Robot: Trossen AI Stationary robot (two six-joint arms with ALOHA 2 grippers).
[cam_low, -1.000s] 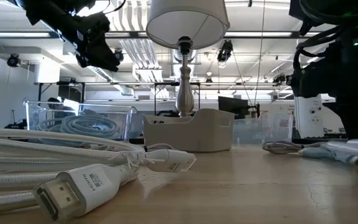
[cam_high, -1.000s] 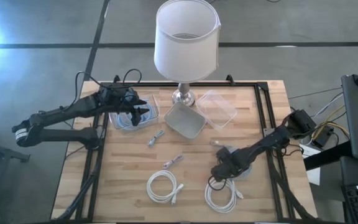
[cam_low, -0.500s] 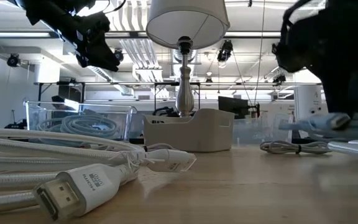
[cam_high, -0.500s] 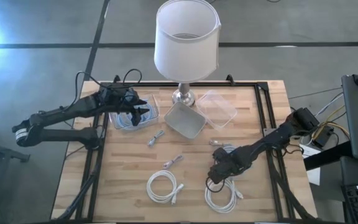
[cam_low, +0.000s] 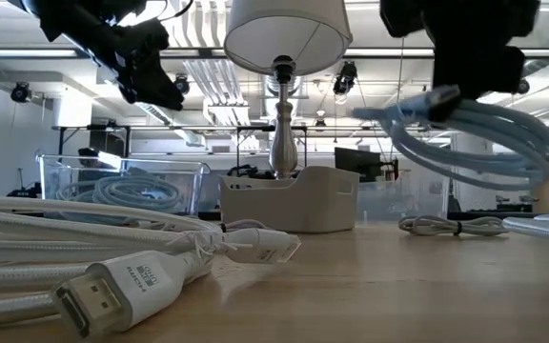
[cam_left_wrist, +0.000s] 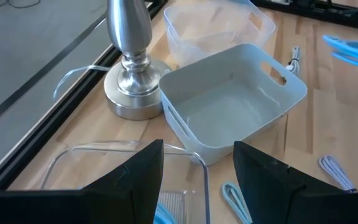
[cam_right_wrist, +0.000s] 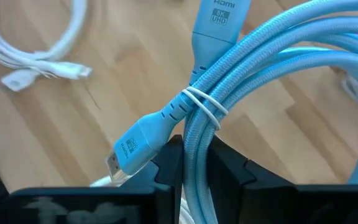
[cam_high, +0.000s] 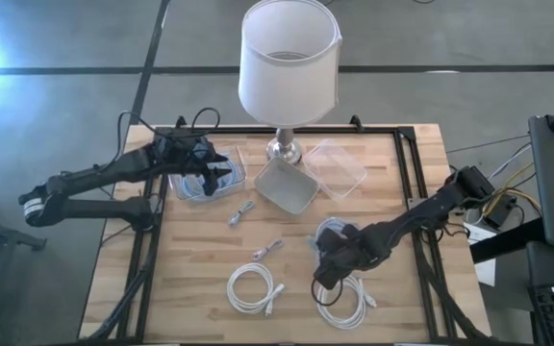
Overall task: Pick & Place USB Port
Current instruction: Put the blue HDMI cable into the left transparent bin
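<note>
Two arms: both dark arms work over a wooden desk [cam_high: 200, 259], seen from above and at desk height.
Near edge: a white coiled cable [cam_high: 251, 286] lies by the desk's near edge, toward the middle; a second white coil [cam_high: 342, 303] lies nearer the right corner.
Right gripper [cam_high: 327, 263]: its fingers are clamped on a bundled light-blue HDMI cable [cam_right_wrist: 241, 81], which hangs clear of the wood above that second white coil. The wrist view shows the blue loops tied with a thin white band, one plug pointing out beside the fingers.
Middle: two small grey cables [cam_high: 241, 211] lie loose on the bare wood, one behind the other, between the coils and the bins.
Grey bin [cam_high: 287, 185]: it sits slightly tilted, just in front of the lamp base.
Left gripper [cam_high: 217, 169]: its fingers stand about half open, holding nothing, above a clear tray [cam_high: 200, 183] near the far left corner; blue cable loops lie in that tray.
Far edge: a lamp [cam_high: 289, 60] with a white shade and metal base stands at the middle; a clear container [cam_high: 335, 165] lies just to its right.
</note>
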